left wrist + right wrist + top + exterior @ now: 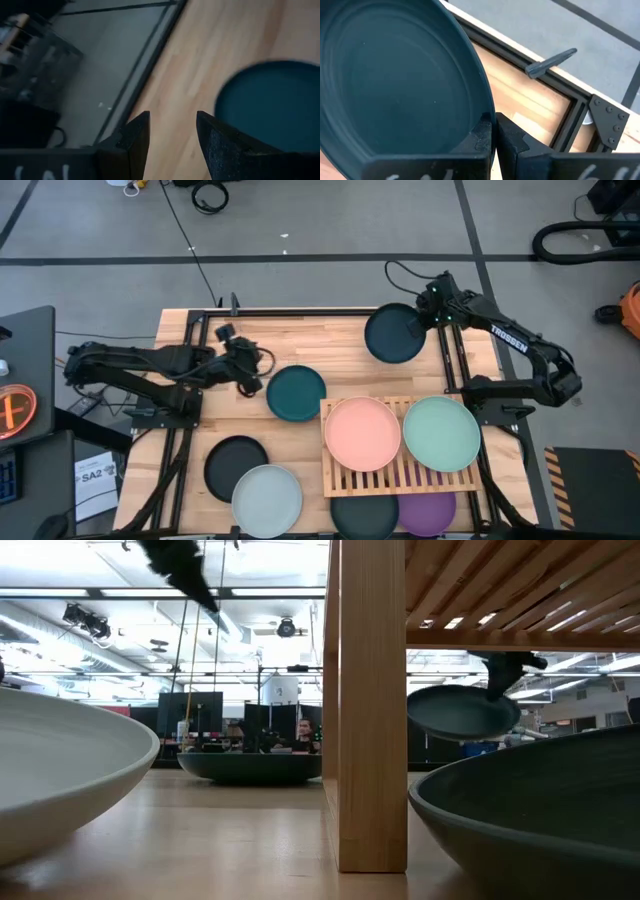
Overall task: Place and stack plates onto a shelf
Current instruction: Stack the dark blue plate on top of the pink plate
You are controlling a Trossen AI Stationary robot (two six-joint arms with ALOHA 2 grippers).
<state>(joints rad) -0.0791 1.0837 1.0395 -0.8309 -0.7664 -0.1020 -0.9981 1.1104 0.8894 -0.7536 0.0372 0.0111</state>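
While the right gripper (425, 317) pinches the rim of a dark teal plate (394, 333) with its jaws pressed together on the edge, that plate hangs lifted near the far right corner of the worktop (300, 350), clear of the wood in the low view. On the slatted shelf (400, 475) at the near right sit a pink plate (362, 433) and a mint plate (441, 434), side by side and just touching. A purple plate (428, 515) and another dark plate (362, 518) peek out from under the shelf's near edge. The left gripper (248, 380) hovers over the worktop with its jaws spread and nothing between them, just beside a teal plate (295, 392) lying flat mid-worktop. Toward the near left, a black plate (233, 461) lies flat, overlapped by a pale grey plate (267, 501).
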